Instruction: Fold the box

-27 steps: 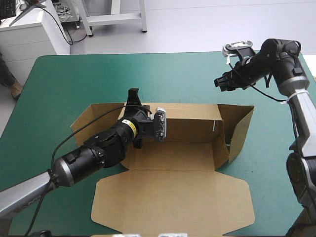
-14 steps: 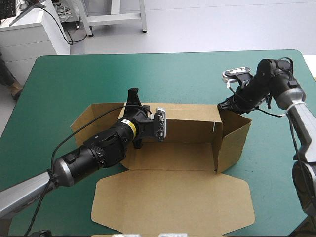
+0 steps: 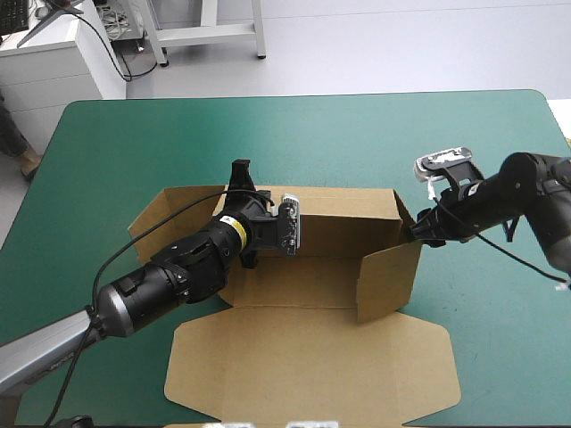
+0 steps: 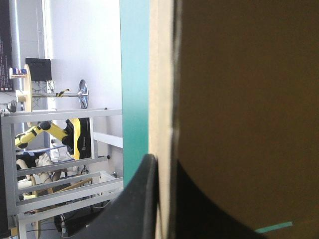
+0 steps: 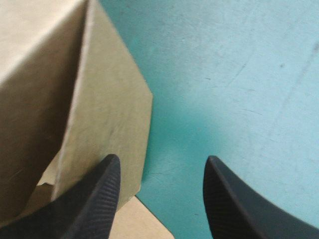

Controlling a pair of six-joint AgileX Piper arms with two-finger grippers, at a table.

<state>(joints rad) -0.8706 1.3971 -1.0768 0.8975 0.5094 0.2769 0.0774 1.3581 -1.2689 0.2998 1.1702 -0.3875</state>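
Box [image 3: 303, 267]: brown board in the middle of the counter [image 3: 178, 134], part raised and open on top.
Far wall [image 3: 339, 218]: upright, running left to right.
Right end flap [image 3: 390, 281]: standing, swung in toward the floor of the tray but not square to the far wall.
Left end flap [image 3: 147, 221]: splayed outward, not yet folded in.
Lid [image 3: 312, 366]: flat on the counter on the near side.
Left hand [image 4: 163, 162]: pinching the top edge of the far wall toward its left end, fingers all but pressed together with the board between them.
Right hand [image 5: 163, 159]: fingers spread, holding nothing, at the outer face of the right end flap; one finger lies along the flap's edge, the other over bare teal-green cover.
Step, as I judge it: pushing the right end flap inward while I anchor the far wall.
Risk, slip: the spread fingers could ride off the flap's edge, and the board would spring back out.
Risk, shove: pushing too hard could slide the whole sheet left or buckle the far wall at my pinch.
Risk, release: letting go before the flap is tucked would likely let the wall drop.
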